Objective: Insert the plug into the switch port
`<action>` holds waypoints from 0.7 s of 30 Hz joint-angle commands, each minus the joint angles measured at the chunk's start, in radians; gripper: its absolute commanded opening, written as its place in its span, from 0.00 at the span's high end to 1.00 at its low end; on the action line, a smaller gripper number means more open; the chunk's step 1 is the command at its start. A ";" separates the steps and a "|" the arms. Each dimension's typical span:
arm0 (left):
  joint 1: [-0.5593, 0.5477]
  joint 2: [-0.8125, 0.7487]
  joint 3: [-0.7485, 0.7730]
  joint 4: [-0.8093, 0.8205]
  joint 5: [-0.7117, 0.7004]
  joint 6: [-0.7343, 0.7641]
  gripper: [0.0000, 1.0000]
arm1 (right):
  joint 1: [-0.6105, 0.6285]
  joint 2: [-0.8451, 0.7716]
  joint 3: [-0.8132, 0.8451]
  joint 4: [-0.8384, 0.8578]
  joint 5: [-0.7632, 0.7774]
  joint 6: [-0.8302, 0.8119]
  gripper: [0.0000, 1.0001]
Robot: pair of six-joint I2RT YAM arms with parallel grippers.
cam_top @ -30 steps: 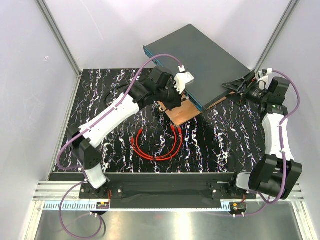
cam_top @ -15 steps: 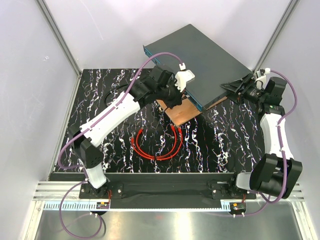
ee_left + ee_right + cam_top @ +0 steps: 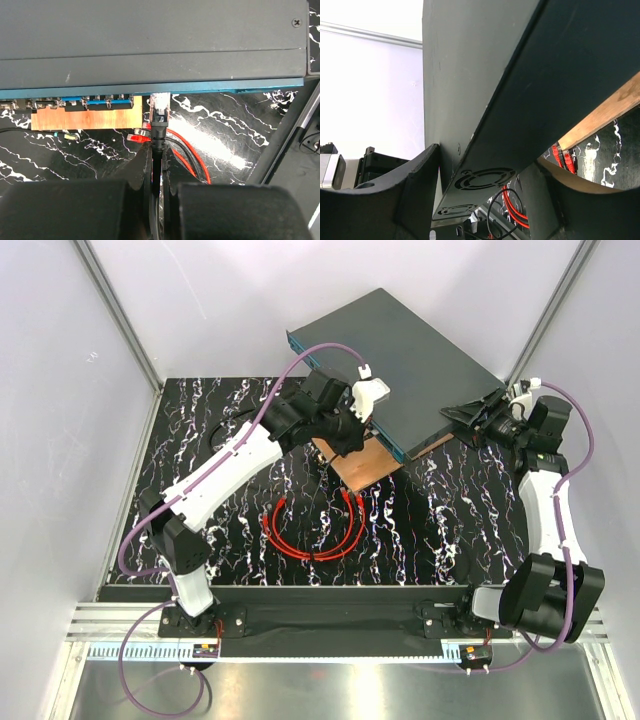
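The dark-grey switch point(image 3: 410, 355) lies tilted at the back, its near corner on a wooden board point(image 3: 365, 468). In the left wrist view its teal front face point(image 3: 225, 86) runs across, with the row of ports point(image 3: 95, 103) at the left. My left gripper point(image 3: 159, 150) is shut on a black-booted cable end whose clear tip point(image 3: 160, 104) touches the teal front. The red cable point(image 3: 310, 545) loops on the table. Its red plug point(image 3: 137, 137) lies loose by the board, outside the jaws. My right gripper point(image 3: 485, 165) clamps the switch's right rear corner point(image 3: 470, 415), one finger above it and one below.
White enclosure walls with metal posts stand close behind the switch. A thin black cable point(image 3: 197, 165) runs beside the red one under the left wrist. The wooden board point(image 3: 85, 119) sits just below the ports. The black marbled mat point(image 3: 200, 420) covers the table.
My right gripper has shifted slightly toward the switch's corner. My left gripper has stayed in place at the teal front, still shut on the black cable end.
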 commanded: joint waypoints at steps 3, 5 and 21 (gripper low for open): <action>-0.020 -0.004 0.071 0.124 0.051 -0.049 1.00 | 0.074 -0.012 -0.023 -0.017 0.052 -0.088 1.00; -0.025 0.011 0.097 0.117 0.051 -0.067 1.00 | 0.080 -0.018 -0.019 -0.025 0.063 -0.098 1.00; -0.047 0.030 0.112 0.213 0.081 -0.092 1.00 | 0.117 -0.039 -0.045 -0.032 0.094 -0.126 1.00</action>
